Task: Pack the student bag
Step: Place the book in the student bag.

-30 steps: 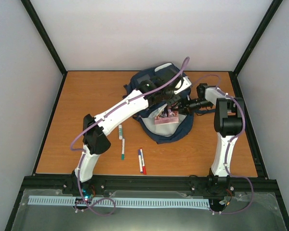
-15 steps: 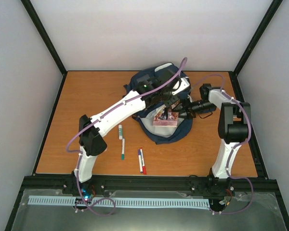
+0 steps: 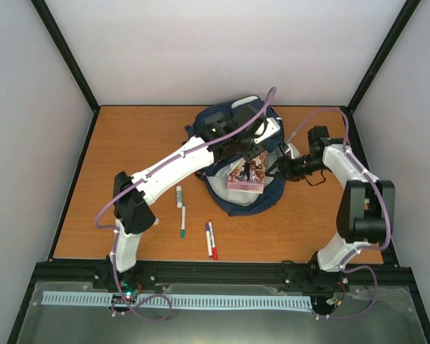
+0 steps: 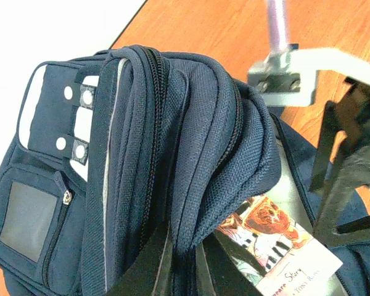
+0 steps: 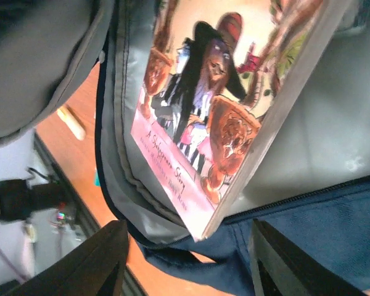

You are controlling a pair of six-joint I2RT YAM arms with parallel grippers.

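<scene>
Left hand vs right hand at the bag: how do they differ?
Left hand is shut, pinching fabric of the student bag; right hand is open, gripping nothing. Left hand is at the bag's folded top; right hand faces the book inside. Both are at the bag's opening.

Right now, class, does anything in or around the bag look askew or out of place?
The book lies tilted in the open mouth of the bag, one corner at the zip edge, not tucked in.
</scene>
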